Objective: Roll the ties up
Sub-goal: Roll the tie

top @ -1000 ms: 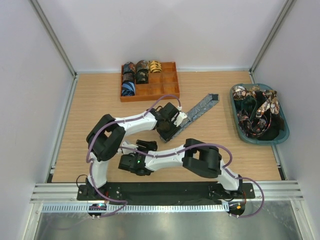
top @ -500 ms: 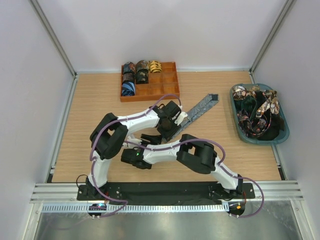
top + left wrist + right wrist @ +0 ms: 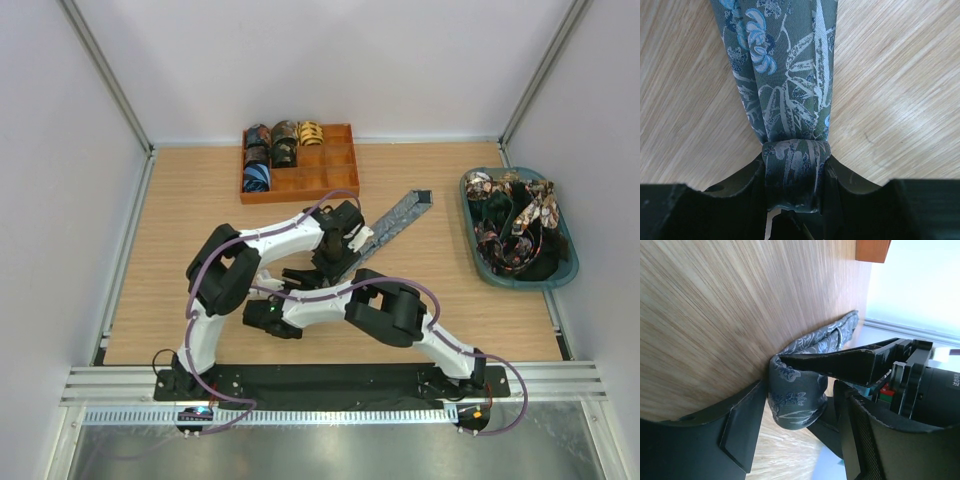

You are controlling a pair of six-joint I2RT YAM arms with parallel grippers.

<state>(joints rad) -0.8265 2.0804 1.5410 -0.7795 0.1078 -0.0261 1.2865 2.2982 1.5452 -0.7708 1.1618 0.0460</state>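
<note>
Pale wood tabletop (image 3: 200, 220) boxed in by white walls (image 3: 330, 60) on three sides, with an orange tray (image 3: 335, 185) of rolled ties (image 3: 272, 150) against the far edge and a teal basket (image 3: 515, 282) of loose ties (image 3: 510, 225) by the right wall. At the centre a grey-blue tie (image 3: 395, 217) lies slanted toward the far right. Its near end is wound into a small roll (image 3: 796, 170) pinched tight in the jaws of the left gripper (image 3: 796, 175), while the right gripper (image 3: 797, 410) straddles that roll, though whether it presses cannot be told. Bare wood stretches along the left wall and between tie and basket.
</note>
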